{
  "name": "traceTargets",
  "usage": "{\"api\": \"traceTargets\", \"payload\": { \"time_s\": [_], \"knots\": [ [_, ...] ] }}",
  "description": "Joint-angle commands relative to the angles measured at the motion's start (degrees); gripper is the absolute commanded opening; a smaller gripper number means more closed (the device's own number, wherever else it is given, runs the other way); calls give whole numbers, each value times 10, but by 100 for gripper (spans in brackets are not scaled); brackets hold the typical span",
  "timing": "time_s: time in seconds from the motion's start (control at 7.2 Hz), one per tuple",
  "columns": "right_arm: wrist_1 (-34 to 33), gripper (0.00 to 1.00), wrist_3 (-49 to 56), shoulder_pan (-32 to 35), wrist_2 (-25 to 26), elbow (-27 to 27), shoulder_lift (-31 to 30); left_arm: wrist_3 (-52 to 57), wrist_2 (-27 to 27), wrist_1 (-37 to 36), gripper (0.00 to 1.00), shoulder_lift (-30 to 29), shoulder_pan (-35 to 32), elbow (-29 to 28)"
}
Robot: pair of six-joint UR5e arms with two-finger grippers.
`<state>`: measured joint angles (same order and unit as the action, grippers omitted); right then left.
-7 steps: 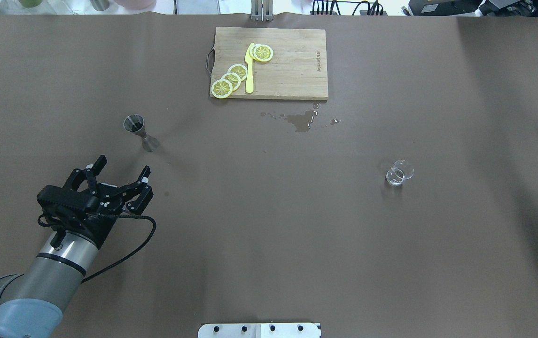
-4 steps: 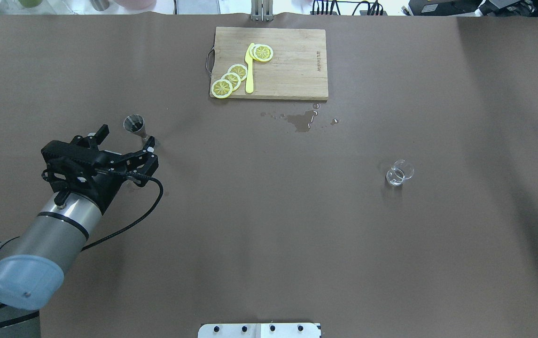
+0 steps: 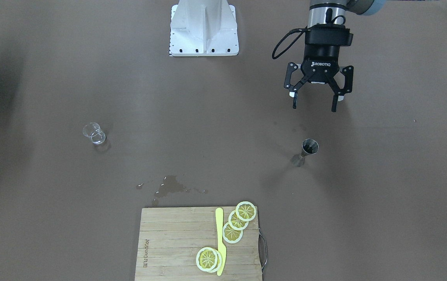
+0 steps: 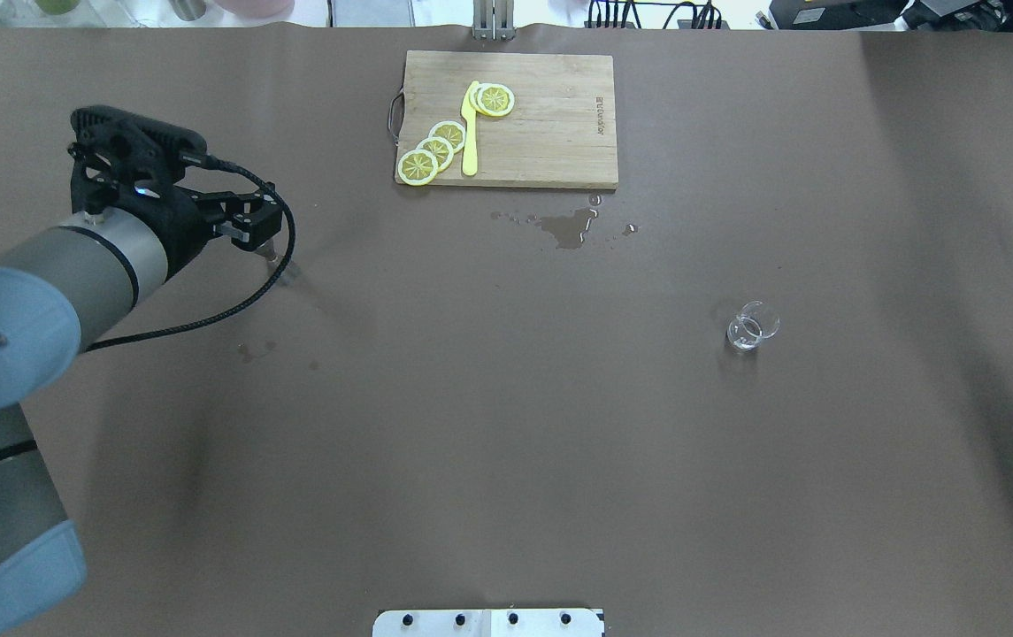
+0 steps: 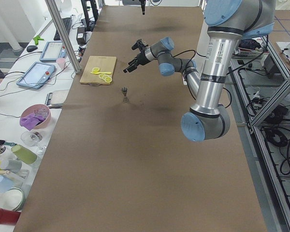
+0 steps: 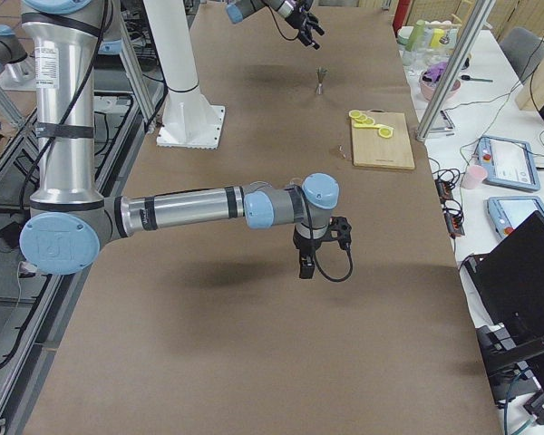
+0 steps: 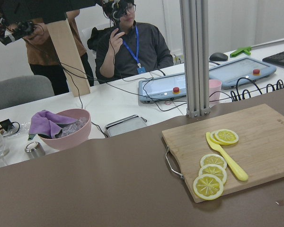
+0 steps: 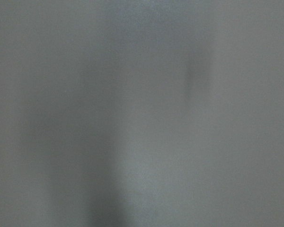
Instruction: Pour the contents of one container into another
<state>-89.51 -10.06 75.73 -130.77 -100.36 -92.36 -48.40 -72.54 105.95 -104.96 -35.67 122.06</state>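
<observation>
Front-facing view: left gripper (image 3: 314, 105) hangs spread near the silvery metal hourglass jigger (image 3: 306, 151); small clear glass cup (image 3: 94, 134) stands well apart, probably light, slick, fragile, so grip its straight sides; right gripper (image 6: 314, 258) spread or closed, can't tell.

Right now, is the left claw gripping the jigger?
No: in the front view the left claw hangs open, well apart from the jigger, which stands by itself.

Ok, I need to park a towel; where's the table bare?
Bare: the wide stretch between jigger and glass cup, robot-side of the puddle. Crowded: the cutting board, and around the jigger, where the left gripper hovers.
</observation>
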Motion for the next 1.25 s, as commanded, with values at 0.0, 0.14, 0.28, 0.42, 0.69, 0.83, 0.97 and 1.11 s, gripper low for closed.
{"api": "traceTargets", "payload": {
  "time_s": [0.0,0.14,0.28,0.42,0.69,0.83,0.97,1.11],
  "knots": [
    [0,100,0,0,3,0,-1,30,-209,-142,96,-45,-126,2],
    [0,100,1,0,4,3,0,97,-270,-192,96,-63,-171,-1],
    [0,100,1,0,5,2,1,136,-329,-215,96,-56,-218,-7],
    [0,100,1,0,5,2,1,172,-423,-215,96,-39,-273,-39],
    [0,100,1,0,10,1,2,192,-522,-214,96,11,-324,-62],
    [0,100,1,-1,15,1,2,232,-564,-214,96,27,-365,-93],
    [0,100,1,-1,15,2,1,301,-630,-217,96,27,-415,-144],
    [0,100,1,-1,15,2,1,364,-644,-223,97,39,-440,-188]
  ]
}}
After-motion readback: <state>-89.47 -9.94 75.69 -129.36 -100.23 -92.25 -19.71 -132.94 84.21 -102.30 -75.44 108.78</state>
